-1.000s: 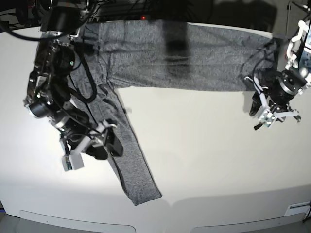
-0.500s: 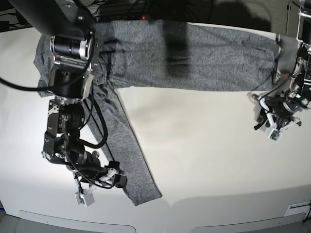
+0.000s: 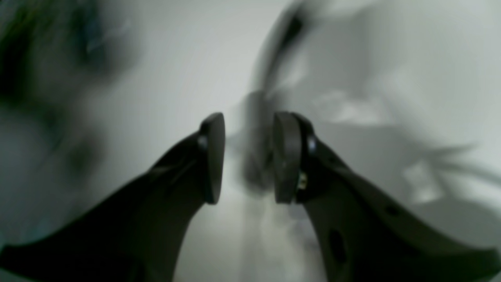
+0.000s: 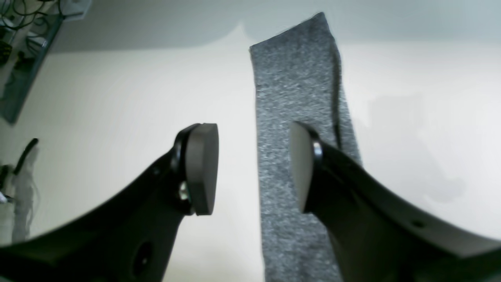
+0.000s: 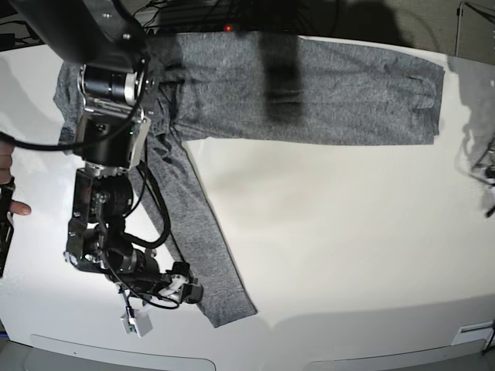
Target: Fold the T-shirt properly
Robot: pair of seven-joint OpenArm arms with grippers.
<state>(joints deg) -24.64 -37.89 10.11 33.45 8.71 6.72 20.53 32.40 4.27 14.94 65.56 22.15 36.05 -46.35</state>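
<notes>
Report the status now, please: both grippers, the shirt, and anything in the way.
Right gripper open, empty, over the sleeve end. Left gripper open, empty, view blurred. T-shirt flat on the table, partly folded. Nothing in the way.

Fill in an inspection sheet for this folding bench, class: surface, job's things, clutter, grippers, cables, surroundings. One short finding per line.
Surface: white table, bare in the middle.
Job's things: grey T-shirt flat along the far edge, one sleeve lying toward the near edge, partly folded.
Clutter: nothing seen.
Grippers: right gripper open, empty, by the sleeve end; left gripper open, empty, view blurred.
Cables: black cables along the right arm.
Surroundings: a person's hand at the table's edge.
</notes>
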